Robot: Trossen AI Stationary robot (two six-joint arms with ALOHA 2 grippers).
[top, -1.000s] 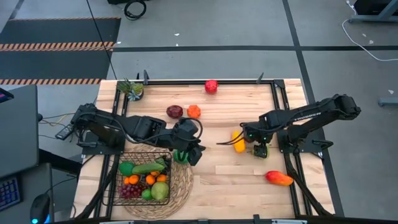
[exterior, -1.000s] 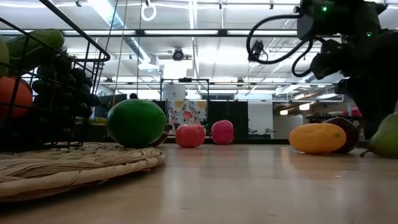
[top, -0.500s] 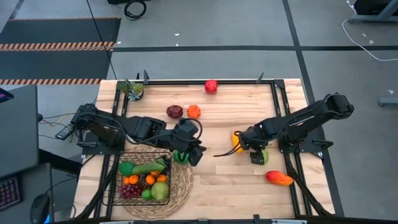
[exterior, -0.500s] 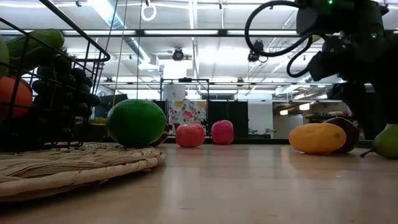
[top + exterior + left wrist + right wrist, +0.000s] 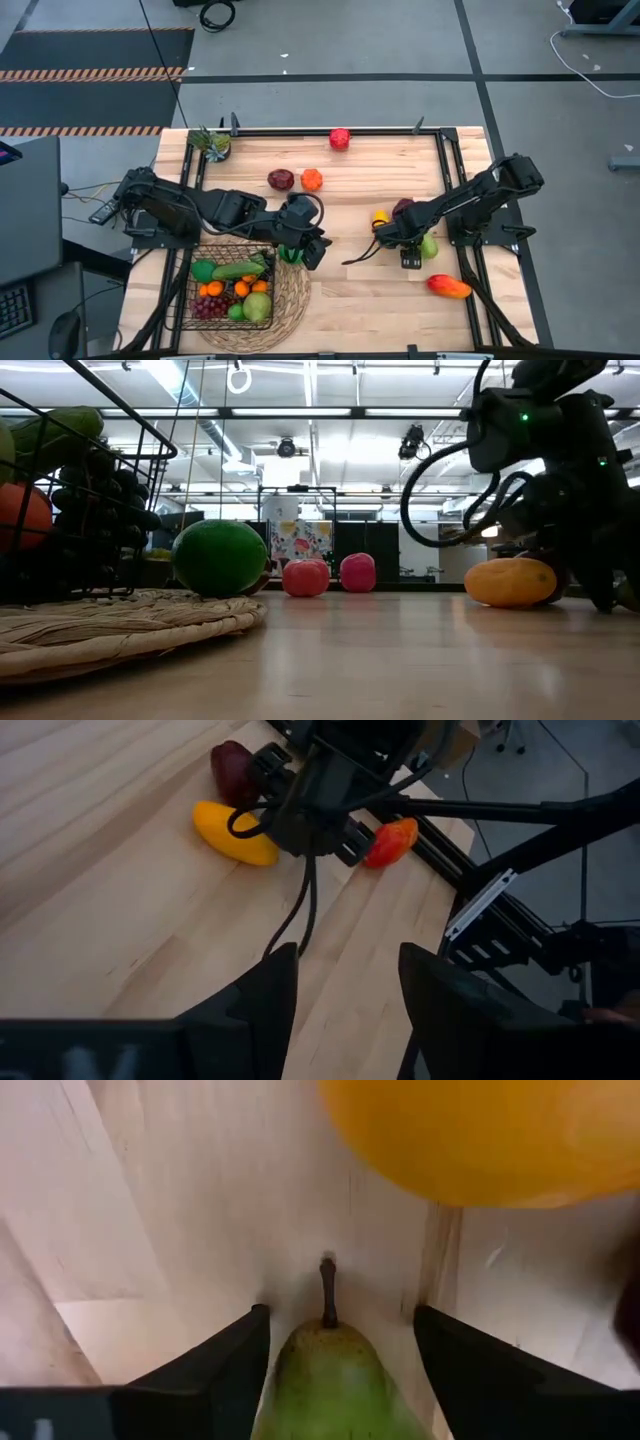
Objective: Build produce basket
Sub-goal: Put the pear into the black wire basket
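A green pear (image 5: 330,1380) lies on the wooden table, stem (image 5: 327,1285) toward the yellow squash (image 5: 381,218). My right gripper (image 5: 340,1370) points down over it, open, one finger on each side; it also shows in the high view (image 5: 411,252). A dark red fruit (image 5: 402,207) lies against the squash. The black wire basket (image 5: 196,300) holds several fruits on a round straw mat. A green lime (image 5: 219,557) rests on the mat's edge. My left gripper (image 5: 345,990) hangs open and empty above the lime. My right gripper comes at the pear from above, fingers (image 5: 235,1365) beside its narrow stem end (image 5: 325,1345). The pear lies flat on the table. Whether the fingers touch it, I cannot tell.
A mango (image 5: 449,287) lies near the front right. A red apple (image 5: 340,138), a dark apple (image 5: 281,179) and an orange (image 5: 312,179) sit toward the far edge. A small potted plant (image 5: 212,142) stands at the far left corner. A black rail frames the table.
My right gripper has come down toward the table and a little toward the near edge, onto the pear, and its fingers now straddle it. The squash and the other fruits have kept their places.
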